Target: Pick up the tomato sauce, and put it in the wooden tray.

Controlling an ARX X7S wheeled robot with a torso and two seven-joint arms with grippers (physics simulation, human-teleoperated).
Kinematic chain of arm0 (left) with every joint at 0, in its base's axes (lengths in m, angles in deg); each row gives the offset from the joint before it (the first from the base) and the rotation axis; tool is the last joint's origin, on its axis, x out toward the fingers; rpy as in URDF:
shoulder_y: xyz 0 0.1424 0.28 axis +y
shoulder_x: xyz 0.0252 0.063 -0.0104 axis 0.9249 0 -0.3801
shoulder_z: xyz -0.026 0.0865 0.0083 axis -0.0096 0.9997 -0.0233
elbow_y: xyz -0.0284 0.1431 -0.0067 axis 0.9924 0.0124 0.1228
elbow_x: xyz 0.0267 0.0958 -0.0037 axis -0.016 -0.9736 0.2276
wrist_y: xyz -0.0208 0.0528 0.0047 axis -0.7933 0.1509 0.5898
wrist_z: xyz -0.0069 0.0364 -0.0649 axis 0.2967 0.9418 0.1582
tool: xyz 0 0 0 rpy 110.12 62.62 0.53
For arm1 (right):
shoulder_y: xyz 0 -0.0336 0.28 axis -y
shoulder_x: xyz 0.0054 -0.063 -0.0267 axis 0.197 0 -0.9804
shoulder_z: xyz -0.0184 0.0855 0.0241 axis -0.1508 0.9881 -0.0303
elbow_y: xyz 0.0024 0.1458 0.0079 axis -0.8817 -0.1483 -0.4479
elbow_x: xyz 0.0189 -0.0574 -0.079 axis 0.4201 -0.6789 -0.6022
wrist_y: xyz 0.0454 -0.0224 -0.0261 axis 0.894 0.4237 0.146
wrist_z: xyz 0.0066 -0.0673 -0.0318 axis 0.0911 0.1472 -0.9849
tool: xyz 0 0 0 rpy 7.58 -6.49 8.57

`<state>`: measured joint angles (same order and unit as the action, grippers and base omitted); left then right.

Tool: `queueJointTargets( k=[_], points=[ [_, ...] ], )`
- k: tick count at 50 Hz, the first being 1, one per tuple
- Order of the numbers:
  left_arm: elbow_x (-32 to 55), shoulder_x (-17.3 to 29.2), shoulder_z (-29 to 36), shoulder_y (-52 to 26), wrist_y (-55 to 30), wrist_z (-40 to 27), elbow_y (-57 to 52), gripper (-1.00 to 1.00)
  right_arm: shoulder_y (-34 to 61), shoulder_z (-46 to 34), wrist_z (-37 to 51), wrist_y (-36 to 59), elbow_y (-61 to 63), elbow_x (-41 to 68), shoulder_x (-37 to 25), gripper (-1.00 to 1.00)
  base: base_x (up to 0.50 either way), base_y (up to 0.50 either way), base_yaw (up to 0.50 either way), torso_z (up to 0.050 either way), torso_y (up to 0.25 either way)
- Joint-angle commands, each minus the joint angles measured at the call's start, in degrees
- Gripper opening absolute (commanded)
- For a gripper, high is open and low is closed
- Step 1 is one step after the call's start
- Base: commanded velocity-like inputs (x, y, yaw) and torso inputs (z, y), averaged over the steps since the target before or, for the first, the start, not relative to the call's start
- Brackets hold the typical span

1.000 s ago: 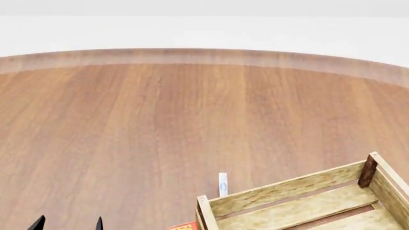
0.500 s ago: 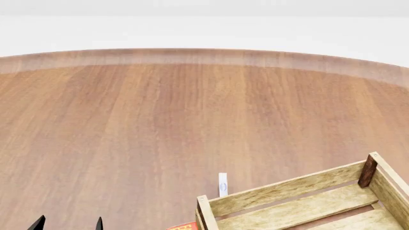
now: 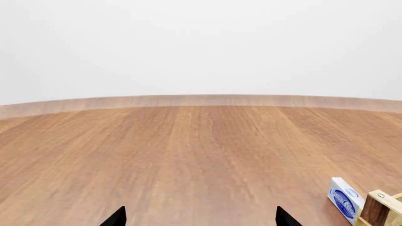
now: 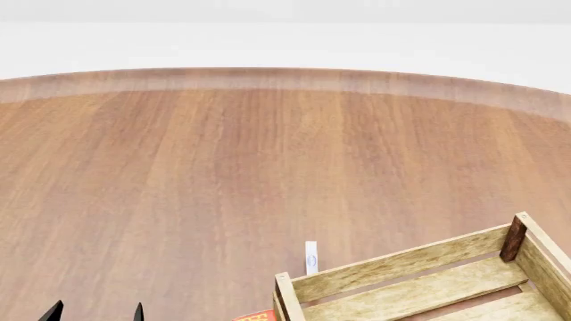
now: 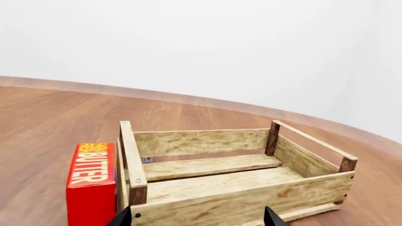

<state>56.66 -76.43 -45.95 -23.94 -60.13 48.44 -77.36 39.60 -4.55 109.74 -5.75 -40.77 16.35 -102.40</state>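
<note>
The tomato sauce is out of view in every frame. The wooden tray (image 4: 402, 265) sits at the lower right of the head view; the right wrist view shows the tray (image 5: 201, 141) with nothing inside. Its dark corner post (image 3: 375, 211) just shows in the left wrist view. My left gripper (image 4: 96, 313) is open at the head view's lower left edge, over bare floor left of the tray; the same gripper (image 3: 199, 219) holds nothing. My right gripper (image 5: 197, 219) is open and empty, close in front of the tray's near wall. It is outside the head view.
A red butter box (image 5: 92, 181) stands upright against the tray's left end; its top (image 4: 257, 315) peeks in at the head view's bottom edge. A small blue-and-white box (image 3: 345, 202) stands just beyond the tray's corner (image 4: 311, 257). Wooden floor stretches to a white wall.
</note>
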Motion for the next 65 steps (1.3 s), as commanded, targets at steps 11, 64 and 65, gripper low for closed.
queueJointTargets(
  k=[11, 64, 65],
  points=[
    [0.39, 0.39, 0.51, -0.11, 0.15, -0.46, 0.05, 1.0, 2.66, -2.34, -0.68, 1.45, -4.69, 1.97, 0.35, 1.0, 0.0, 0.0, 0.0, 0.0, 0.0],
    [1.27, 1.27, 1.67, -0.37, 0.49, -1.5, 0.16, 1.0, 7.38, -6.82, -3.96, 4.27, -11.66, 8.73, 0.3, 1.0, 0.0, 0.0, 0.0, 0.0, 0.0],
    [1.29, 1.28, 1.69, -0.37, 0.5, -1.52, 0.16, 1.0, 7.43, -7.02, -4.13, 4.72, -11.57, 8.65, 0.25, 1.0, 0.0, 0.0, 0.0, 0.0, 0.0]
  ],
)
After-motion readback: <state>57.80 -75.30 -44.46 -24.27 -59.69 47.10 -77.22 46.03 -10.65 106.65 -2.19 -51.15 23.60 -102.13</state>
